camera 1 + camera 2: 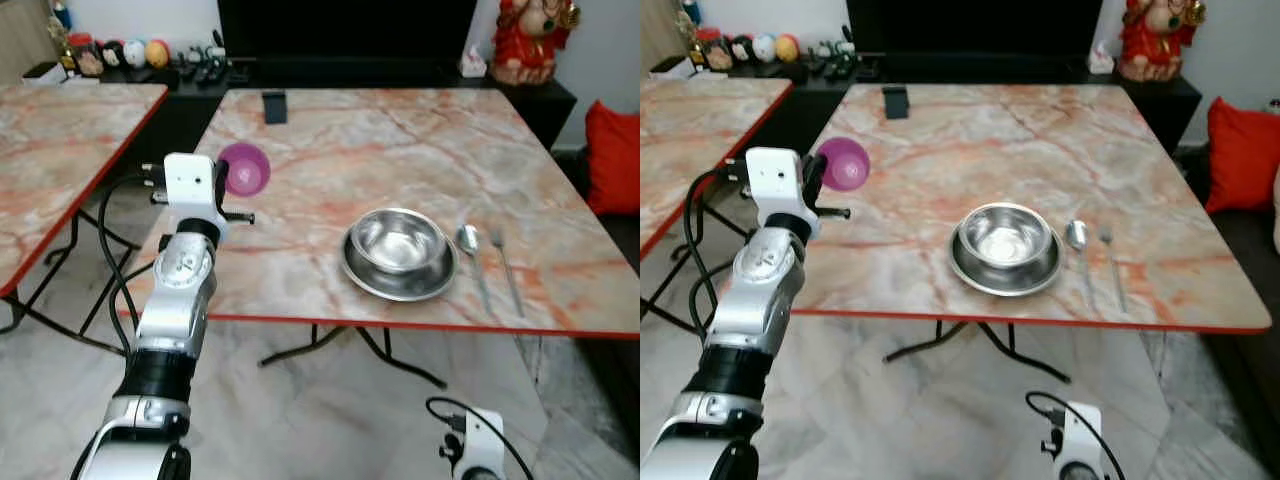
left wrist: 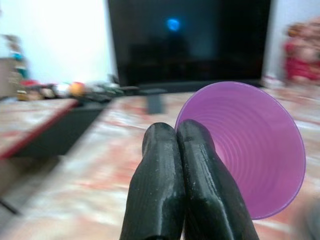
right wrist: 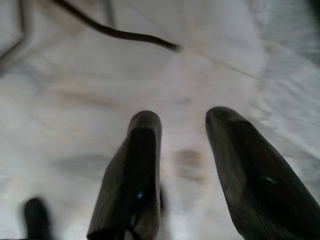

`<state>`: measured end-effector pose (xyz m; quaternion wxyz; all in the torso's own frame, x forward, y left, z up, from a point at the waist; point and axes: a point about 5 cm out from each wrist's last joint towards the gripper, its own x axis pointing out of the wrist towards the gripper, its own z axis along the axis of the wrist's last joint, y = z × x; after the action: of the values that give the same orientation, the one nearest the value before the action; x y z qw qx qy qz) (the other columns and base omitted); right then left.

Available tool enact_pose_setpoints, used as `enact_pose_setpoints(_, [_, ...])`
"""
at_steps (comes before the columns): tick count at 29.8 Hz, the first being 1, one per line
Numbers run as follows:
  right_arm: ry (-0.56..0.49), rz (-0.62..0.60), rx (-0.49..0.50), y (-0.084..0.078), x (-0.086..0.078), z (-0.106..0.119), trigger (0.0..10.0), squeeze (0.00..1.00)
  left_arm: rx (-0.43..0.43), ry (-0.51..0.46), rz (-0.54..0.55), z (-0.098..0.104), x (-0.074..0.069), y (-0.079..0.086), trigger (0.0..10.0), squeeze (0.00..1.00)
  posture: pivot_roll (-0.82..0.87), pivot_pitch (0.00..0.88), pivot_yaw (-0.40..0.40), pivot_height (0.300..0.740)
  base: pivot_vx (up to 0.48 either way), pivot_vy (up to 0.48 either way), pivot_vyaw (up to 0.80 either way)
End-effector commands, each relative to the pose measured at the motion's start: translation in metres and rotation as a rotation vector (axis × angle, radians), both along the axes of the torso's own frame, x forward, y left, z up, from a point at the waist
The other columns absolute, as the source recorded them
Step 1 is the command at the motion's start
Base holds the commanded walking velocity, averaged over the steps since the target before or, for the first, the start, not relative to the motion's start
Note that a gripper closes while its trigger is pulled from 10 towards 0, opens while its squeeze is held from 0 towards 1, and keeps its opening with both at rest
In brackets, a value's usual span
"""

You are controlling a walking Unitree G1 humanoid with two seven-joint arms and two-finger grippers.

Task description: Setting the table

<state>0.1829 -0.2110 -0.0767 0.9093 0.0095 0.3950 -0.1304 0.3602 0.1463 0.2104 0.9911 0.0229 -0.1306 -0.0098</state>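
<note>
Left tool [image 2: 177, 137] pinched on purple cup [image 2: 250, 150] above marble table [image 1: 400, 150]; right tool [image 3: 190, 130] parted, low over floor.

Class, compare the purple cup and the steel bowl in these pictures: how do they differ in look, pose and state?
The purple cup is matte plastic; the steel bowl is shiny metal. The cup is tipped with its mouth sideways; the bowl sits upright on a steel plate. The cup is pinched at its rim by the left gripper; the bowl is untouched. Both are round, empty and over the marble table.
</note>
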Motion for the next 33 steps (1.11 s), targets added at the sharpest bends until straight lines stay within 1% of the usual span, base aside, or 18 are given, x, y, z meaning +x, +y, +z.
enact_pose_setpoints(1, [-0.001,-0.004,-0.003,-0.002,0.001,0.001,10.0,0.0,0.014,-0.026,0.0,0.006,0.0,0.003,10.0,0.0,0.02,0.0,0.005,0.74,0.0,-0.454,0.0])
enact_pose_setpoints(3, [-0.002,-0.003,-0.004,-0.002,0.001,0.001,10.0,0.0,0.018,-0.025,0.0,0.006,0.0,0.004,10.0,0.0,0.02,0.0,0.005,0.74,0.0,-0.446,0.0])
enact_pose_setpoints(7, [-0.004,-0.001,-0.003,-0.001,0.002,0.001,10.0,0.0,0.015,-0.006,0.013,0.004,0.003,0.01,10.0,0.0,0.02,0.0,0.002,0.74,0.0,0.0,0.0])
enact_pose_setpoints(11, [-0.004,0.001,-0.001,-0.001,0.002,0.001,10.0,0.0,0.018,-0.009,0.029,0.005,0.003,0.015,10.0,0.0,0.02,0.0,0.0,0.74,0.0,0.0,0.0])
enact_pose_setpoints(19, [-0.006,0.002,0.001,-0.001,0.002,0.001,10.0,0.0,0.005,-0.008,0.051,0.005,0.003,0.021,10.0,0.0,0.02,0.0,-0.002,0.74,0.0,0.0,0.0])
enact_pose_setpoints(25, [-0.004,-0.001,0.003,-0.002,0.002,0.001,10.0,0.0,0.017,-0.006,0.082,0.006,0.005,0.027,10.0,0.0,0.02,0.0,-0.002,0.74,0.379,0.0,0.0])
enact_pose_setpoints(33, [-0.006,-0.003,0.004,-0.002,0.002,0.001,10.0,0.0,0.006,-0.015,0.081,0.008,0.005,0.027,10.0,0.0,0.02,0.0,-0.002,0.74,0.436,0.0,0.0])
